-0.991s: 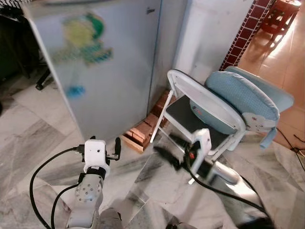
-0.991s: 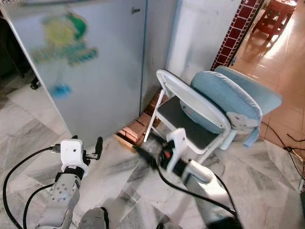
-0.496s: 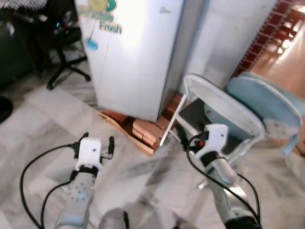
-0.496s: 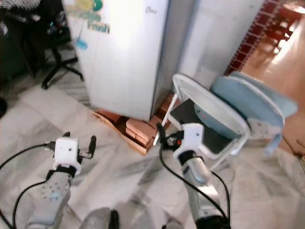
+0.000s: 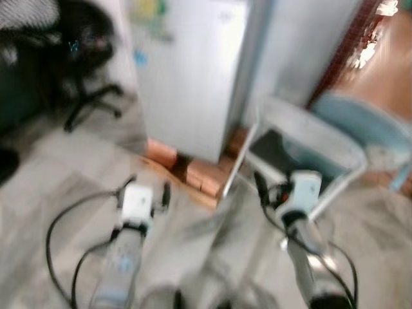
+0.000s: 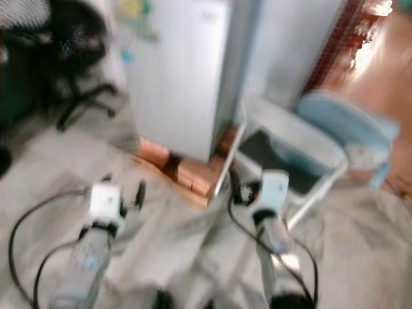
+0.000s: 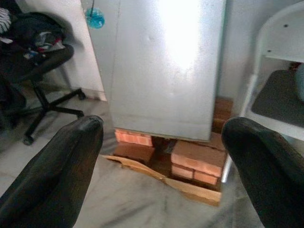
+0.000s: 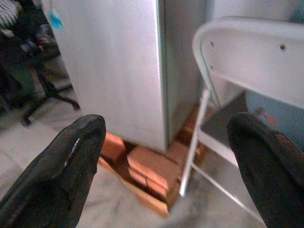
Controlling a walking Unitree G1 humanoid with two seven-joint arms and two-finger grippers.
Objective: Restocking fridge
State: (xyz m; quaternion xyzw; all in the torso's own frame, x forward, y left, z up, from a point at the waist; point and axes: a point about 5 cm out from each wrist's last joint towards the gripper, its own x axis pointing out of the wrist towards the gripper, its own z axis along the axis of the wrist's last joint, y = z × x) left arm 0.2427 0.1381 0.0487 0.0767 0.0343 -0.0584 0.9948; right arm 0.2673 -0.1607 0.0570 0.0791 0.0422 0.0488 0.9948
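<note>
The head camera is swinging and blurring as the robot is facing the silver fridge (image 7: 161, 66), its door shut, propped on bricks (image 7: 194, 159) (folding chair (image 8: 247, 61) just beside), with left gripper (image 7: 161, 142) and right gripper (image 8: 166, 142) both spreading wide, carrying nothing.

The fridge (image 7: 161, 66) stands on bricks (image 7: 194, 159) upon the floor (image 5: 58, 174). A folding chair (image 8: 237, 71) stands just beside its right side. An office chair (image 7: 35, 61) stands left of the fridge.
</note>
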